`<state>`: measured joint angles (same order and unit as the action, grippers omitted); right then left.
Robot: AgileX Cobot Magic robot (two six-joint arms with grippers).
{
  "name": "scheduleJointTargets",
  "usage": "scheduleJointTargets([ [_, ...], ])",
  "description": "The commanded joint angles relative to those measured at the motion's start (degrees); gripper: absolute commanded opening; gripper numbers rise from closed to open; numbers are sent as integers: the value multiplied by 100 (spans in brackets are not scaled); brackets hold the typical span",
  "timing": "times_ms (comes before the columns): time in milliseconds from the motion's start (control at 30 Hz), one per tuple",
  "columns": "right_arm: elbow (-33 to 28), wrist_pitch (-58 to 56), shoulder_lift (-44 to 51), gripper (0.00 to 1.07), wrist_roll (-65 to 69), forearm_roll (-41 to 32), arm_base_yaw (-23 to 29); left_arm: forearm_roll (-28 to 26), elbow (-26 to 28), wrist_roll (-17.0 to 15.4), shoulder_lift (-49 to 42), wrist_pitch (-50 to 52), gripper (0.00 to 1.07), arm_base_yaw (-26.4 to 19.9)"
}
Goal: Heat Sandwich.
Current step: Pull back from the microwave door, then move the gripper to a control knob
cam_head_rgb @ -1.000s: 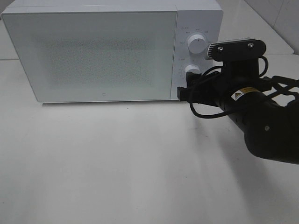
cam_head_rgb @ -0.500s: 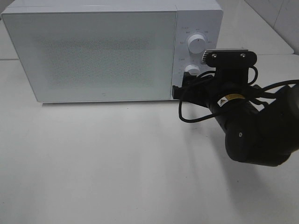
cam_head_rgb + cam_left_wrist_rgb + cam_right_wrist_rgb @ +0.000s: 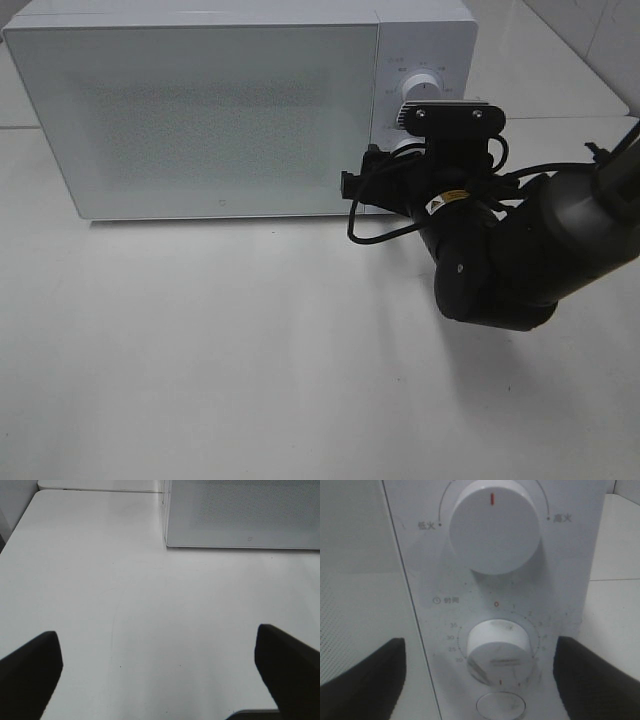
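Right wrist view: right claw [image 3: 480,677] wide open, empty, jaws flanking the timer knob [image 3: 499,652]; left claw [image 3: 160,672] open, empty. No sandwich visible, probably inside the shut microwave [image 3: 200,120]; likely soft, light, easily squashed, so hold gently by crusts.

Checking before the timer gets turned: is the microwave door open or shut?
Shut. The microwave door sits flush with the control panel in the high view, showing no gap along its edge.
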<state>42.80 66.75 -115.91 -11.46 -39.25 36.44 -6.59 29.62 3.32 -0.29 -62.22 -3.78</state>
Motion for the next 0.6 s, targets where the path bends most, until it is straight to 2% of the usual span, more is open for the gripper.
scheduleJointTargets([
  [33,195,-92,-109,77,52,34,-132,-46,-6,-29,-92,69,98,-17],
  [400,395,-223,-246,74,57,74,-160,-46,-6,-29,-92,69,98,-17],
  [533,395,-223,-246,60,57,69,-160,-46,-6,-29,-92,69,98,-17],
  [567,395,-223,-246,60,57,69,-160,-46,-6,-29,-92,69,98,-17],
  [600,395,-206,-246,54,57,69,-160,-46,-6,-29,-92,69,98,-17],
])
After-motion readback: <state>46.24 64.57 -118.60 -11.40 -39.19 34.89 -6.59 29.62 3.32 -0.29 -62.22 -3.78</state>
